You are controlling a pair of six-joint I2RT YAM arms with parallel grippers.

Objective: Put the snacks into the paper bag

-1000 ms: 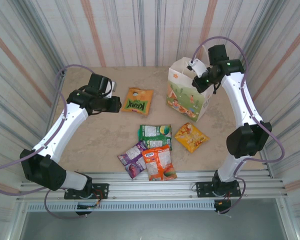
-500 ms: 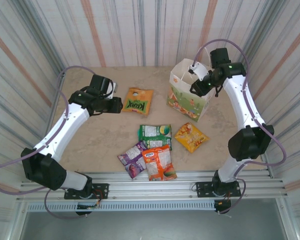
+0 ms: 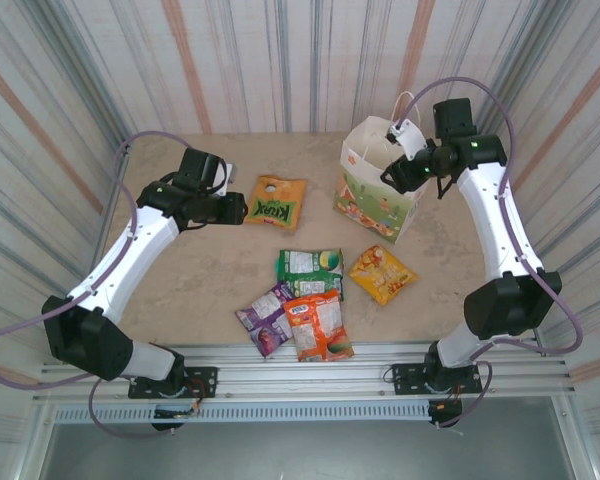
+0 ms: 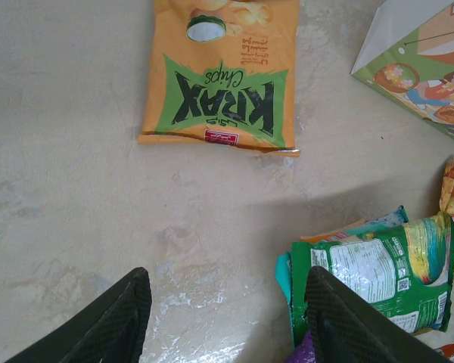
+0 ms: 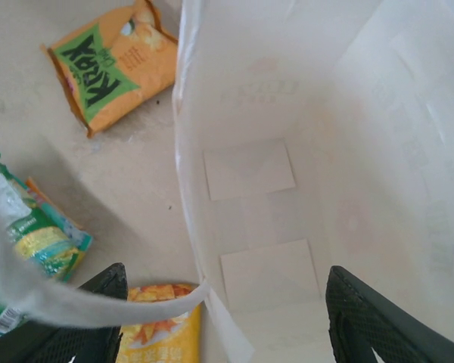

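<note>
Snacks (image 3: 310, 270): five (lying loose); one paper bag (image 3: 373, 203).

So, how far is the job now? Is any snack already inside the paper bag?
Done: nothing yet; the paper bag looks empty inside. In hand: nothing; the right gripper stands open at the bag's rim, the left gripper open near the orange packet. Left: all five, that one plus the green packet, yellow packet, purple packet and orange-red packet, lie on the table.
</note>
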